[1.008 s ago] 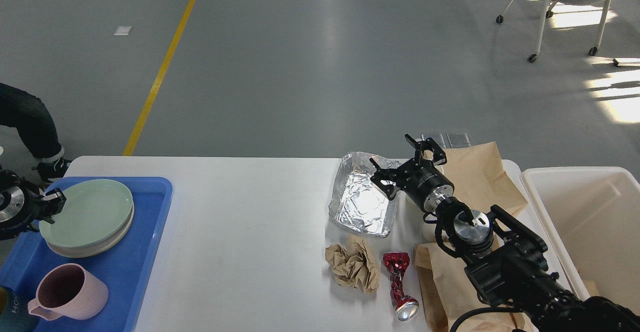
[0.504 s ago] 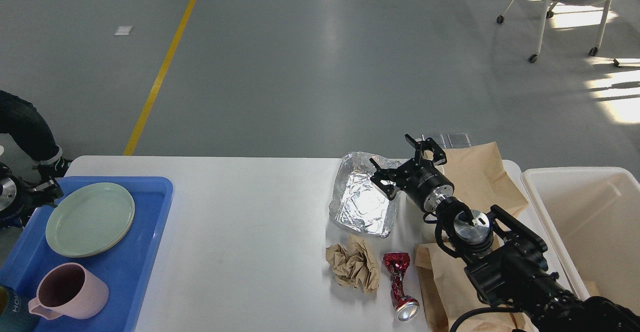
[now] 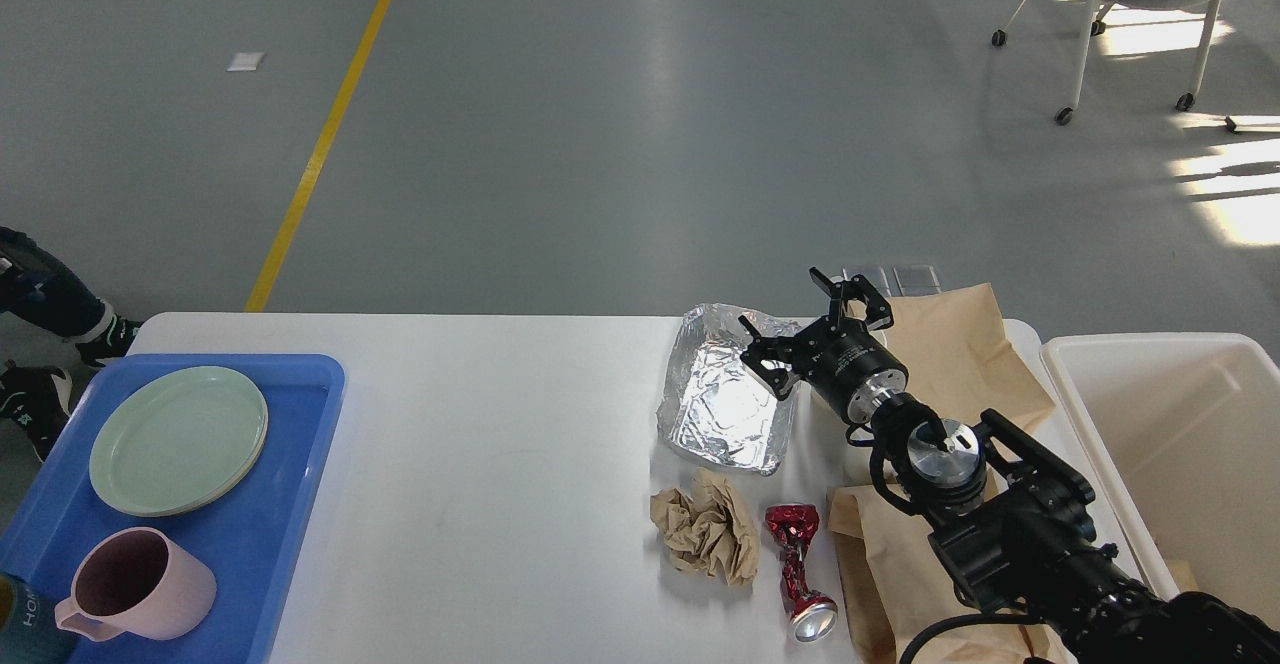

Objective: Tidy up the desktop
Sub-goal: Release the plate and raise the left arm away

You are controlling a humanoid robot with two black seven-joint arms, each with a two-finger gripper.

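Observation:
The white desktop (image 3: 480, 464) carries litter on its right half: a foil tray (image 3: 722, 406), a crumpled ball of brown paper (image 3: 706, 536), a crushed red can (image 3: 796, 566) and brown paper bags (image 3: 955, 349). My right gripper (image 3: 792, 320) is open and empty. It hovers at the foil tray's right far corner, between the tray and the bags. My left gripper is out of view. A stack of green plates (image 3: 178, 440) and a pink mug (image 3: 136, 586) sit in the blue tray (image 3: 270, 534) at the left.
A cream-white bin (image 3: 1190, 444) stands off the table's right end. A second brown bag (image 3: 880, 574) lies under my right arm. A person's shoes (image 3: 30, 399) show beyond the left edge. A wheeled chair (image 3: 1140, 4) stands far back on the right.
My left gripper let go of the green plates and drew back left out of view. The plates now lie flat in the blue tray. My right arm has not moved.

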